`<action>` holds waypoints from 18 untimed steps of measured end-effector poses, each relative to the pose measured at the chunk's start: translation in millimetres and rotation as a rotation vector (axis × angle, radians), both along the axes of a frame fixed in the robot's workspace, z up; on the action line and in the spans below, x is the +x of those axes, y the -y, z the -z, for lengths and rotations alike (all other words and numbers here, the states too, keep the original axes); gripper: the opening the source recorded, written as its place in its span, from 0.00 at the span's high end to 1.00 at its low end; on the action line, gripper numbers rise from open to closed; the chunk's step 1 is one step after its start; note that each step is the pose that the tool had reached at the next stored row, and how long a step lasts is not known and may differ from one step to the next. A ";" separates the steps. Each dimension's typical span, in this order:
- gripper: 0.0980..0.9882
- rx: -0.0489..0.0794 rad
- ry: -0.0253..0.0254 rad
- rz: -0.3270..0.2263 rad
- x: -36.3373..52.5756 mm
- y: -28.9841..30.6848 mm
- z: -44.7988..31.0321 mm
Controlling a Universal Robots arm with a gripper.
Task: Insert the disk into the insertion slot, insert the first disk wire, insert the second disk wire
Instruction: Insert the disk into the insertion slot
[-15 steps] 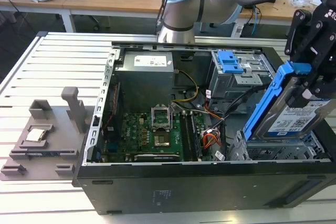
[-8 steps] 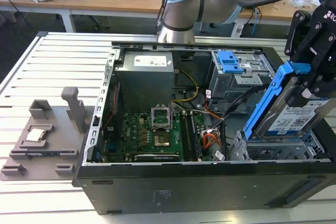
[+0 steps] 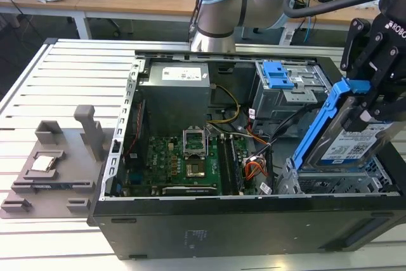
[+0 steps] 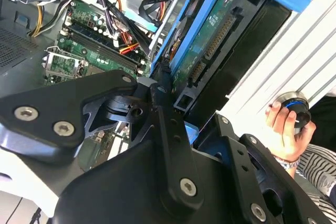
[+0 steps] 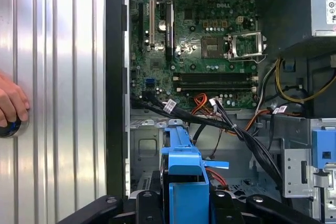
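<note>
My gripper (image 3: 370,99) is at the right edge of the exterior view, fingers pressed onto the disk (image 3: 346,145) and pinching it by its blue carrier (image 3: 339,93). The disk hangs tilted. Its high end is up by my fingers and its low end points down at the insertion slot (image 3: 317,185), the low perforated cage in the lower right of the PC case (image 3: 222,226). I can't tell whether the low corner touches the cage rim yet, but it's v. close. So the disk isn't seated, and neither wire looks plugged in.

In the second wrist view the disk's green underside (image 4: 210,40) and connector edge face the camera. In the first wrist view the carrier (image 5: 184,166) lines up roughly w/ the cage opening below it.

My judgement on doing this step well:
- Level the disk so the carrier rails run parallel to the cage walls, then slide it straight w/o forcing.
- Watch the black cable bundle (image 5: 210,121) crossing just beside the slot, since it could snag under the disk.
- Stay off the taller bay (image 3: 288,93) w/ the blue latch (image 3: 277,74) next door. That's the wrong place.
- Keep the grip firm, since a tilted disk could pivot between my fingers.

A person's hand (image 5: 10,103) rests on a round knob on the table, well apart from the case.
</note>
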State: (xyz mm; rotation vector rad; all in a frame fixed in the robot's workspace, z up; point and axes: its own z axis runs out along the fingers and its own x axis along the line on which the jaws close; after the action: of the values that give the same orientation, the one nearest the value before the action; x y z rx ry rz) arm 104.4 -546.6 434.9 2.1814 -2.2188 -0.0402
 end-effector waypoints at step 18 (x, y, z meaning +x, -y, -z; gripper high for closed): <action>0.70 0.000 0.0000 0.000 0.1 -0.4 33.2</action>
State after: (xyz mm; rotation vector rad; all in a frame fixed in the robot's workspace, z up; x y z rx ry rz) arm 104.5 -546.2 401.7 2.1813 -2.2187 -0.0400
